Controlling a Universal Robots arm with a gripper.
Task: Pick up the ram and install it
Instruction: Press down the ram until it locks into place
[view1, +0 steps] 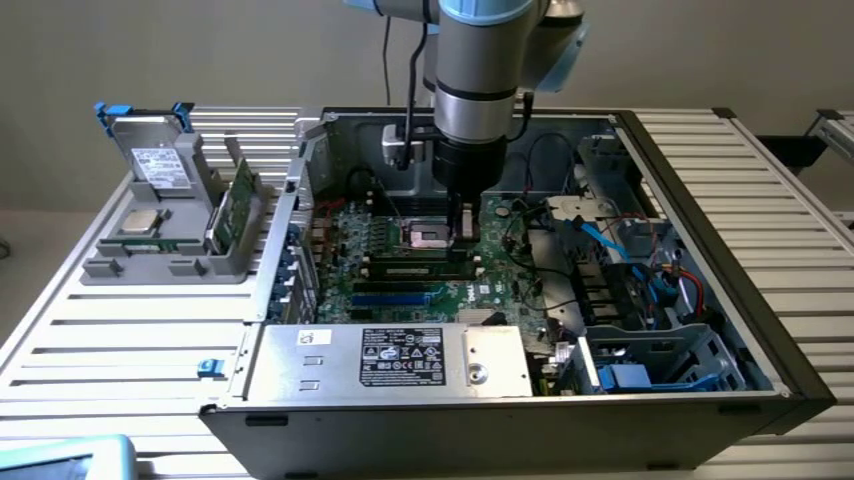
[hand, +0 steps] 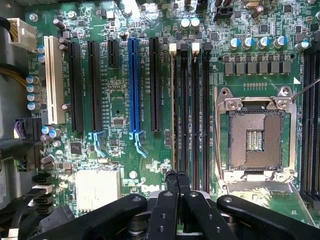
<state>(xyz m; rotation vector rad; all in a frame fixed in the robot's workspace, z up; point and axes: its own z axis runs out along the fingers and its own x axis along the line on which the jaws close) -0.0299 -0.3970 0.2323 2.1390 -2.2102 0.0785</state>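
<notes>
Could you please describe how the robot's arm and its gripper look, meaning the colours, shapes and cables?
The arm is a round silver-grey tube with a light blue joint cap and a black section below. A black cable runs down beside it to a small pale box. The gripper is matte black, with slim rounded fingers on jointed black linkage bars.

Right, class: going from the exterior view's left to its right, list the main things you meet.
Grey holder rack with a labelled drive → green expansion card standing at the rack's edge → empty processor socket under the gripper → blue drive cage.
</notes>
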